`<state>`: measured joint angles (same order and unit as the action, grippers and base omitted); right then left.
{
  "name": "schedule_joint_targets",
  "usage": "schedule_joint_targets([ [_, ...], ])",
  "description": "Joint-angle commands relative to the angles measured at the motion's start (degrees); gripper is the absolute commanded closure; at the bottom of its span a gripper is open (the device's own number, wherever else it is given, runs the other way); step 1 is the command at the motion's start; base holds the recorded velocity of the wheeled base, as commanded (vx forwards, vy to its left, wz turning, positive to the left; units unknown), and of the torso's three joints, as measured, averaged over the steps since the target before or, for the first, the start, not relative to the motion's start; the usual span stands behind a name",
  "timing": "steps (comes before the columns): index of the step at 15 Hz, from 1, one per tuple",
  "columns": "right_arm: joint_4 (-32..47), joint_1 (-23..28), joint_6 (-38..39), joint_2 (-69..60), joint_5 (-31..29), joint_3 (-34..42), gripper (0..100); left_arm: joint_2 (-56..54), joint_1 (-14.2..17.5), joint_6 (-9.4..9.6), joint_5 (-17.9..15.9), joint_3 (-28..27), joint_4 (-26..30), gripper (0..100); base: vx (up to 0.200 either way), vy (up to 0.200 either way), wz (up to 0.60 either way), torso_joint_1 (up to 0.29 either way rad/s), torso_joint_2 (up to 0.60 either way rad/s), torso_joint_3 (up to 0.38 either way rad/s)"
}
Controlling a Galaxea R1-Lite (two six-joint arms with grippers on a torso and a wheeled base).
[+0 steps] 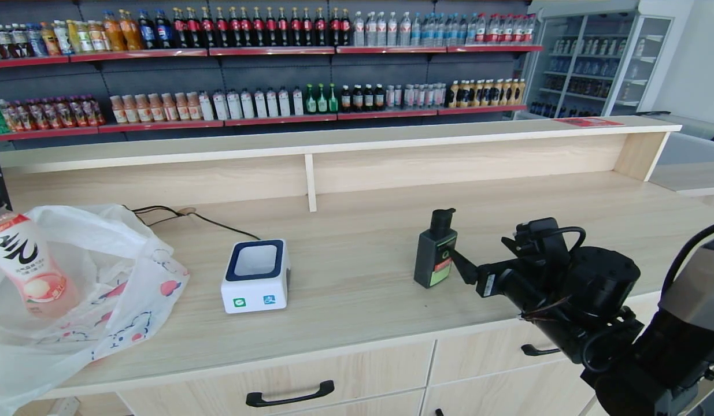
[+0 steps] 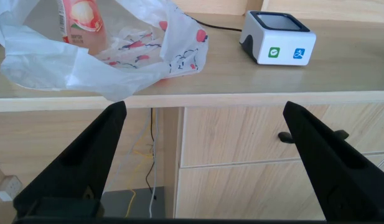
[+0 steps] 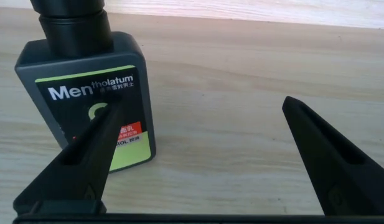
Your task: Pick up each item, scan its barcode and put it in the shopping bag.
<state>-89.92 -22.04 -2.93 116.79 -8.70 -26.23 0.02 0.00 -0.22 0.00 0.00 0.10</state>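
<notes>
A dark pump bottle [image 1: 435, 254] with a green and red label stands upright on the wooden counter [image 1: 362, 289], right of centre. My right gripper [image 1: 466, 267] is open just to its right, at label height. In the right wrist view the pump bottle [image 3: 92, 93] is close, and one finger [image 3: 86, 162] overlaps its front while the gripper [image 3: 204, 102] holds nothing. The white shopping bag [image 1: 102, 289] lies open at the counter's left with a pink drink bottle [image 1: 27, 260] inside. My left gripper [image 2: 204, 109] hangs open and empty higher than the counter top, facing the bag [image 2: 117, 56].
A white barcode scanner [image 1: 255, 276] with a blue-rimmed top sits between bag and pump bottle, its cable running back left. A raised wooden ledge [image 1: 333, 144] backs the counter. Drawers with black handles [image 1: 290, 396] are below. Shelves of drinks stand behind.
</notes>
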Motion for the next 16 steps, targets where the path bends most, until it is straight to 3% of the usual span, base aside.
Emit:
schedule_joint_targets([
  [1, -0.1, 0.4, 0.0, 1.2, 0.0, -0.7, 0, 0.0, 0.0, -0.04, 0.0, 0.0, 0.0, 0, 0.000, 0.000, 0.00, 0.000, 0.00, 0.000],
  [16, -0.1, 1.6, -0.4, 6.4, 0.3, -5.8, 0, 0.0, 0.0, -0.04, 0.0, 0.0, 0.0, 0, 0.000, 0.000, 0.00, 0.000, 0.00, 0.000],
])
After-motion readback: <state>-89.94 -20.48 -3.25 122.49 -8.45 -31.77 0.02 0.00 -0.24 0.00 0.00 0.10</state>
